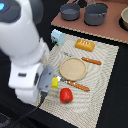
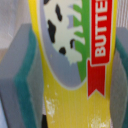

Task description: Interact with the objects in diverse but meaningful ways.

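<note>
Yellow butter packet (image 2: pixel 75 75) sits clamped between our jaws' padded fingers (image 2: pixel 22 75), its long axis running along them, beside the red fruit (image 1: pixel 66 95).

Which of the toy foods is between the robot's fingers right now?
The yellow butter packet, with a red label and a cow picture, sits between the grey fingers. The red fruit, bread loaf and pale carton lie free on the mat.

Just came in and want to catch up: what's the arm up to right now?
The arm's gripper is closed on the yellow butter packet, its pads on either side, at the mat's edge on the exterior view's left. The red fruit lies just beside it. The plate, bread loaf and carton sit untouched on the mat.
</note>
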